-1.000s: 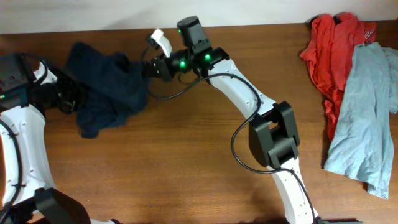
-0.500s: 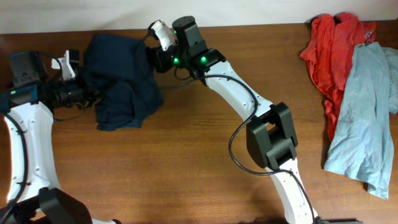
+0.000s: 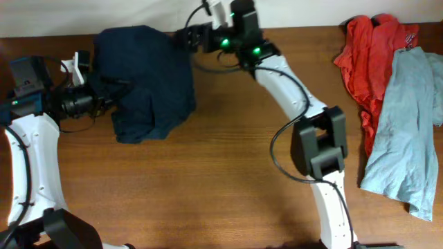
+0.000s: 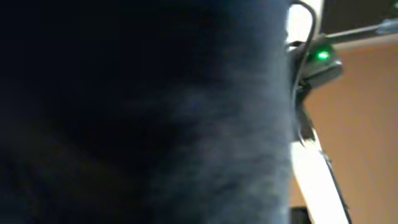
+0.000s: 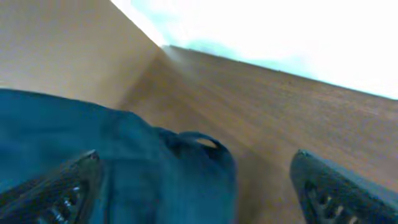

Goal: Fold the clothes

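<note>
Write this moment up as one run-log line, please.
left tool: shut on navy shorts | right tool: open at shorts' far edge | shorts: held up above table

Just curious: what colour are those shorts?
The shorts are plain dark navy; clearest from overhead.

You are looking at shorts (image 3: pixel 149 76) showing as soft, matt navy cloth, slightly fuzzy up close. The table (image 3: pixel 228 173) is showing smooth brown wood grain with a faint sheen. The right arm's shell (image 3: pixel 285 86) is gleaming as glossy white plastic, its joints matt black.
</note>
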`<state>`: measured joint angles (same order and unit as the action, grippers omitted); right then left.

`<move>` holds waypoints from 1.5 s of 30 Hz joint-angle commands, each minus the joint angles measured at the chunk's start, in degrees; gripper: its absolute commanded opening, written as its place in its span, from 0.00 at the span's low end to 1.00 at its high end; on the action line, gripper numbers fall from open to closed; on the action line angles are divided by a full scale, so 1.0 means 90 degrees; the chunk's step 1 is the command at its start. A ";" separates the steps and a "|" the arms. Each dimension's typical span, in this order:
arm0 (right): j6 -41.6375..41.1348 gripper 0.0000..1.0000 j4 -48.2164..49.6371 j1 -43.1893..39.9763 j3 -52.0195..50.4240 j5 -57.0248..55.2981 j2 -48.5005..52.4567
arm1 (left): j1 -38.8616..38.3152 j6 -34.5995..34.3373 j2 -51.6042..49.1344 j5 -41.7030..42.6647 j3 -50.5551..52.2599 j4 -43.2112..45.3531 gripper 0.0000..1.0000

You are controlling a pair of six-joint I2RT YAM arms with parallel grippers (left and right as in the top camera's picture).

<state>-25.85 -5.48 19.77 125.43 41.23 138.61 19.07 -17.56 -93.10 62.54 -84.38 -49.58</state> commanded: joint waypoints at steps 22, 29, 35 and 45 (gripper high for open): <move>0.4330 0.98 -0.6487 -0.1158 0.0364 0.1450 -0.0119 | 0.1161 -0.2239 -0.0328 -0.1457 -0.0100 0.4420 0.01; 0.4777 0.98 -0.7813 -0.0913 0.0364 -0.0748 -0.0197 | 0.1161 -0.2317 -0.1370 -0.1581 -0.0100 0.5826 0.00; 0.4777 0.98 -0.8012 -0.0906 0.0364 -0.0848 -0.0197 | 0.1161 -0.2885 -0.2472 -0.1717 -0.0100 0.7898 0.00; 0.4777 0.99 -0.8004 -0.0908 0.0364 -0.0850 -0.0197 | 0.1161 -0.3971 -0.3745 -0.1729 -0.0100 0.9952 0.01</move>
<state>16.34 -77.58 11.46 128.35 34.26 138.58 29.43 -50.54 -124.64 45.91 -84.23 42.22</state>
